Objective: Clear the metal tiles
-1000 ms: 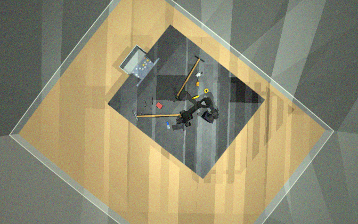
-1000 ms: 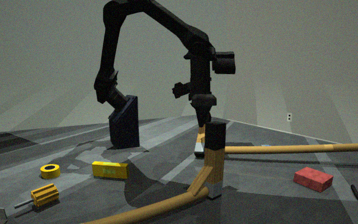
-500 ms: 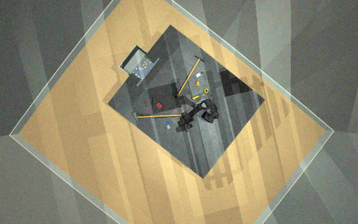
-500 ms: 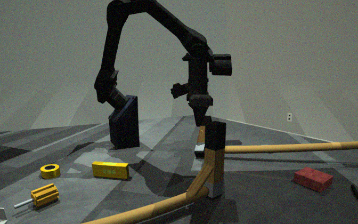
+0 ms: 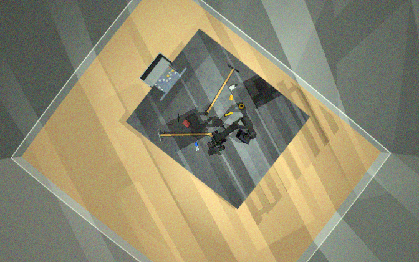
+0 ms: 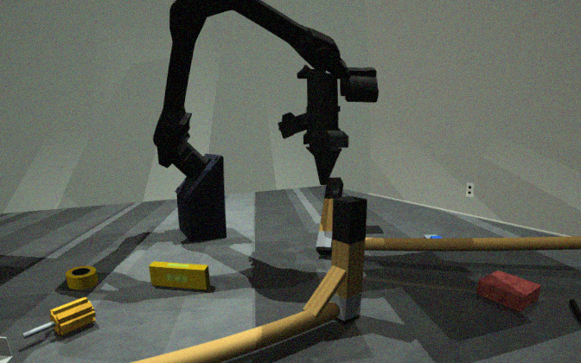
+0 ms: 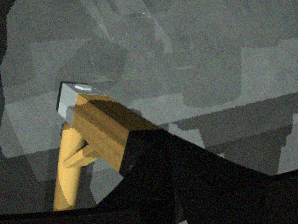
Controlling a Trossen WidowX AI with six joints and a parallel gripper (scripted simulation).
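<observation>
A scraper with a pale head (image 5: pixel 159 135), a long wooden handle (image 5: pixel 185 135) (image 6: pixel 487 244) (image 7: pixel 67 187) and a black-topped grip post (image 6: pixel 327 216) (image 7: pixel 102 125) lies left of the arm. The post leans. My gripper (image 6: pixel 324 181) (image 7: pixel 166 146) points down at the post's top; its fingers are shut together, beside or against the post, with nothing visible between them. Fine contact is too dark to tell. Several small white and orange tiles (image 5: pixel 168 76) lie on the blue-grey bench plate (image 5: pixel 169 86). The grey catch box (image 5: pixel 157 71) adjoins its far end.
A second scraper, with a dark head (image 5: pixel 233 68) and upright post (image 6: pixel 349 265), lies toward the back. A red block (image 5: pixel 186 123) (image 6: pixel 507 289), yellow box (image 5: pixel 229 113) (image 6: pixel 179 276), tape roll (image 5: pixel 241 105) (image 6: pixel 81 278), orange-handled screwdriver (image 5: pixel 231 97) (image 6: pixel 73 316) and blue-white item (image 5: pixel 196 146) lie around.
</observation>
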